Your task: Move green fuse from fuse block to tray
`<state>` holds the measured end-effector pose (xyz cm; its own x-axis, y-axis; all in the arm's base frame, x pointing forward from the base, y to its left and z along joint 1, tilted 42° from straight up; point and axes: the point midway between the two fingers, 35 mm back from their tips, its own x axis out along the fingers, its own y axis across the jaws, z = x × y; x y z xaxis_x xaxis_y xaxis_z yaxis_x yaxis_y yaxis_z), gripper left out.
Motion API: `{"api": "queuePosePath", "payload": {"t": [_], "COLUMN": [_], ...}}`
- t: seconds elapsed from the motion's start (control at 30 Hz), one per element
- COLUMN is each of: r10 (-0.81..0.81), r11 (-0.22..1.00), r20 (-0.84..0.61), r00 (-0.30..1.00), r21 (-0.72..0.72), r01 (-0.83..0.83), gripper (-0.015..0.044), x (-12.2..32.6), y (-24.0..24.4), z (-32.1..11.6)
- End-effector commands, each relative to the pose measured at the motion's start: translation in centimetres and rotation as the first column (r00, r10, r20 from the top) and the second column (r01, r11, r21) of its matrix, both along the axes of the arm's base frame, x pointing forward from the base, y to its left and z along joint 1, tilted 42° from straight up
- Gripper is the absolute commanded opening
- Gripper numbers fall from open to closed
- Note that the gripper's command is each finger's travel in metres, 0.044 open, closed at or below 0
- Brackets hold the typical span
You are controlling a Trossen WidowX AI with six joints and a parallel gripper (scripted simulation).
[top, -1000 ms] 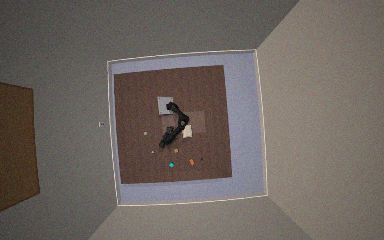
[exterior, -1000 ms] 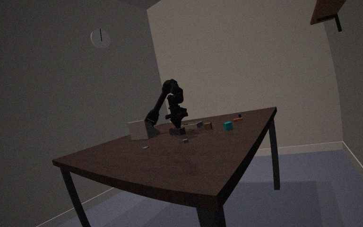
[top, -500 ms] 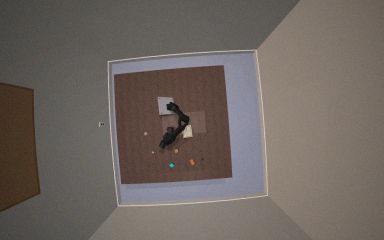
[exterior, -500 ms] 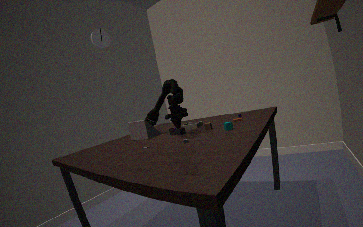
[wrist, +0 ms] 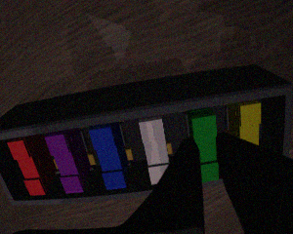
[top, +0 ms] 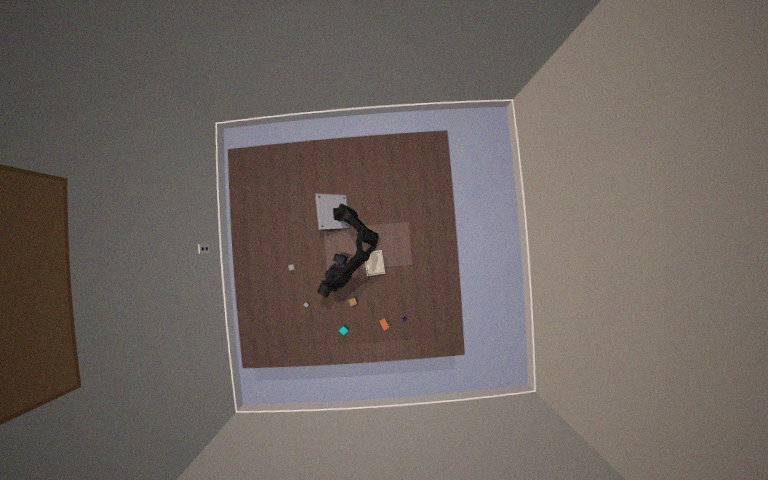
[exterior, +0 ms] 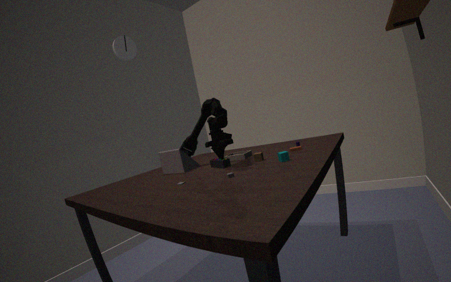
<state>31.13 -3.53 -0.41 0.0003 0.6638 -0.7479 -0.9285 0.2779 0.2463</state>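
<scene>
Down at the fuse block (wrist: 141, 136), the tool (wrist: 211, 175) is clamped on the green fuse (wrist: 204, 136), its two dark fingers closing in from either side of the fuse's lower half. That fuse sits in its slot, second from the right end of the row, between the white fuse (wrist: 153, 150) on one side and the yellow fuse (wrist: 251, 123) on the other; further along come the blue fuse (wrist: 107, 156), purple fuse (wrist: 63, 163) and red fuse (wrist: 24, 166). From the wrist view the right finger seems to pass close to the yellow fuse — whether it touches cannot be made out in the dim light. Seen from the exterior camera, the arm (exterior: 199, 126) reaches from its pale base plate (exterior: 169, 161) and points straight down onto the block on the table (exterior: 221, 209). The tray (exterior: 239, 155) stands just beside the block, a small brown cube (exterior: 258, 155) next to it. Further along the table lie a teal cube (exterior: 283, 155), an orange piece (exterior: 295, 148) and a small purple piece (exterior: 298, 143) — all well apart from the tool.
</scene>
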Motion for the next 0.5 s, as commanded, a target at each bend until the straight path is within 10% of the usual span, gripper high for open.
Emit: {"api": "queuePosePath", "payload": {"t": [0.0, 0.47], "r10": [0.002, 0.002], "r11": [1.0, 1.0], "r20": [0.005, 0.004], "r00": [1.0, 1.0], "r21": [-0.004, -0.004], "r01": [-0.002, -0.002], "gripper": [0.0, 0.0], "x": [0.1, 0.11], "y": [-0.28, -0.75], "z": [0.29, 0.8]}}
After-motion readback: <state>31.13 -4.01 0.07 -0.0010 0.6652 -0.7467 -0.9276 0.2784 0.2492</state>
